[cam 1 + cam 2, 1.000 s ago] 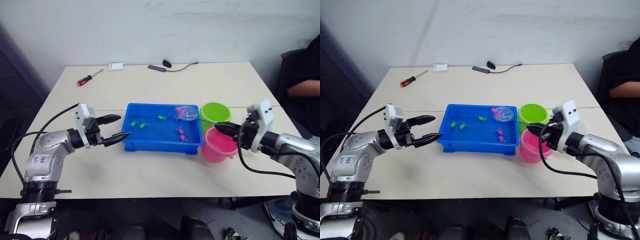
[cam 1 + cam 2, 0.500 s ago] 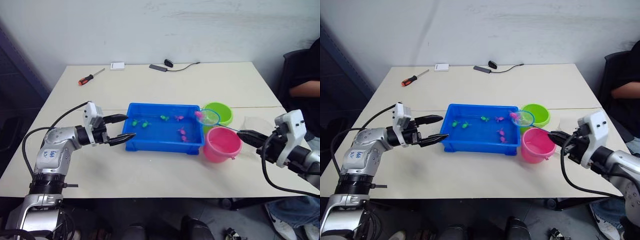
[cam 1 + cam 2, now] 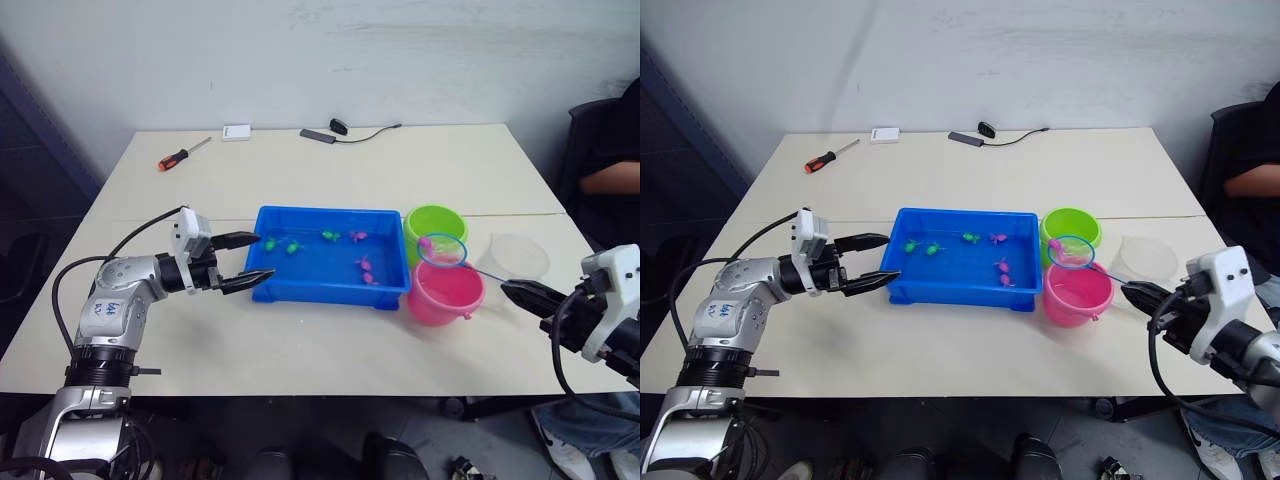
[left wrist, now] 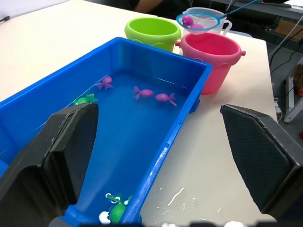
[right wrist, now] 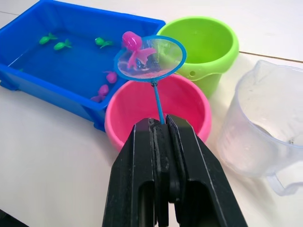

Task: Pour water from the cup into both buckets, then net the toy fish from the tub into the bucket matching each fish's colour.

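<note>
Right hand [image 5: 161, 130] clamped on net [image 5: 150, 58] handle; net, holding a pink fish [image 5: 134, 48], hovers over pink bucket [image 5: 142, 113]. Left hand [image 3: 248, 257] apart at blue tub [image 3: 300, 287] 9 o'clock end; green and pink fish inside.

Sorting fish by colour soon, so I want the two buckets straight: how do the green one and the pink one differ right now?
The green bucket is lime and stands farther from the robot; the pink bucket is pink and nearer. The net, carrying a pink fish and held by the right gripper, hangs over the pink bucket's far rim, not over the green one. Both are small round pails of like size, beside the tub.
</note>
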